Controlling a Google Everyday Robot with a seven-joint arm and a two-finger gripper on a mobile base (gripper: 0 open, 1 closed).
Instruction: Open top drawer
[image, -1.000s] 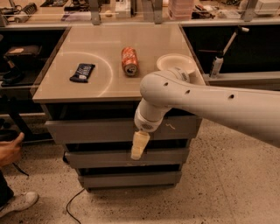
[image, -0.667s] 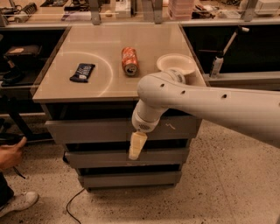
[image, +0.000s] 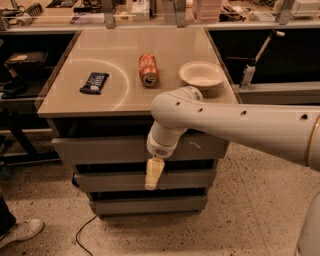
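The top drawer (image: 100, 150) is the widest grey front of the cabinet, with pale scratch marks (image: 195, 145) right of centre. A dark gap runs between it and the tabletop, and none of its interior shows. My gripper (image: 153, 174) hangs pointing down from the white arm (image: 225, 122), in front of the drawer's lower edge and over the second drawer (image: 110, 181). Whether it touches the drawer front cannot be made out. The third drawer (image: 150, 205) is lowest and narrowest.
On the tabletop (image: 120, 107) lie a dark snack packet (image: 94, 82), an orange soda can (image: 148, 69) on its side and a white bowl (image: 201, 74). A person's shoe (image: 20, 233) and a cable (image: 82, 232) are on the floor at left. Benches stand behind.
My gripper has shifted slightly left and down in front of the drawers. The person's hand at the left edge has gone out of view. The drawers look unchanged.
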